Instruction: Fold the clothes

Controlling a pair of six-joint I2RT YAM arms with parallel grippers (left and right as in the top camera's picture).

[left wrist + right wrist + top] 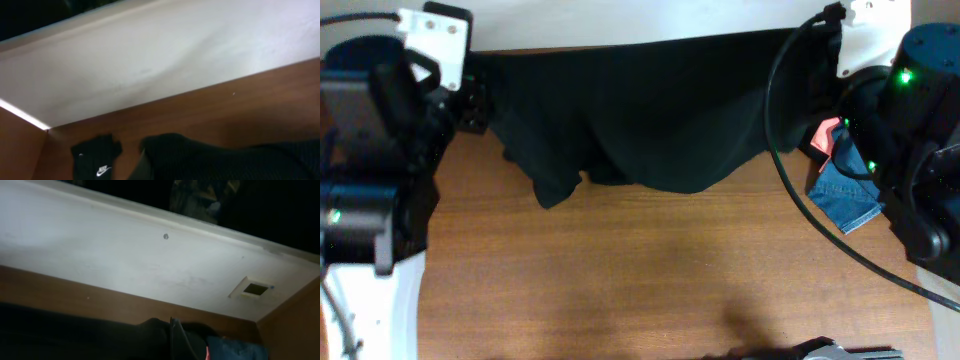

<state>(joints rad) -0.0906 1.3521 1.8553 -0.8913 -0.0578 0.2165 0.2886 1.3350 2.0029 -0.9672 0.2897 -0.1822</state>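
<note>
Currently, on the overhead view, I am seeing the black shirt (650,110) stretching along the far edge of the table (620,280). Its upper hem is running in a nearly straight line between the two arms, and its lower part is draping onto the wood in loose folds. The left gripper (475,100) is sitting at the shirt's left end with its jaws together, clamping on the cloth. The right gripper (828,45) is sitting at the shirt's right end, its jaws likewise together and pinching the fabric. Near the shirt's right edge, a coral-pink piece (827,133) is lying just beside a blue denim piece (847,195), both close under the right arm.

On the left wrist view, the camera is looking across the wood toward a white board (150,65) rising behind the table. The shirt is filling the lower right of the frame as a dark mound. A small black swoosh-marked piece (97,160) is lying flat to its left, near but apart. I am not distinguishing this gripper's fingers against the dark cloth.

On the right wrist view, the shirt is occupying the lower left, below the foot of the board. The denim and a sliver of coral are showing at the lower right, just beside the shirt. The fingers are blending into the fabric here as well.
</note>
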